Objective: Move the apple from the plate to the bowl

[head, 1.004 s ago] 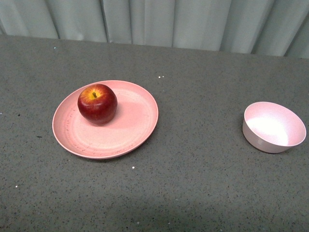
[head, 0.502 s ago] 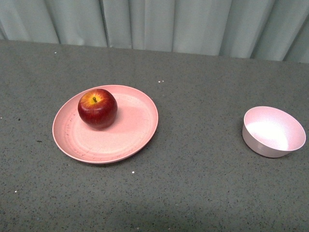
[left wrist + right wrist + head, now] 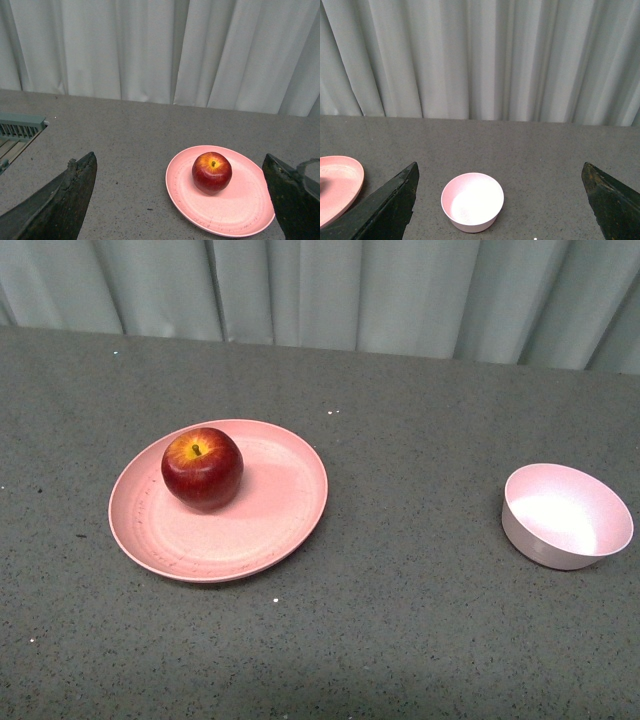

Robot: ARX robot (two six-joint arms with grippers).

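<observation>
The dark-red apple (image 3: 202,468) sits on the left part of the salmon-pink plate (image 3: 270,520), left of centre on the grey table. The small pale pink bowl (image 3: 566,515) stands empty at the right. Neither arm shows in the front view. In the left wrist view the apple (image 3: 211,172) and plate (image 3: 240,210) lie ahead of my open left gripper (image 3: 182,195), well clear of its fingers (image 3: 65,200). In the right wrist view the bowl (image 3: 472,201) lies ahead of my open, empty right gripper (image 3: 500,200), and the plate's edge (image 3: 340,185) shows at one side.
A pale pleated curtain (image 3: 330,290) hangs along the table's far edge. A grey slatted vent (image 3: 17,130) shows at the table's edge in the left wrist view. Bare grey tabletop (image 3: 420,530) lies between plate and bowl.
The plate, apple and bowl sit slightly lower in the front view than a second ago, as the camera view shifted a little. Nothing on the table has moved.
</observation>
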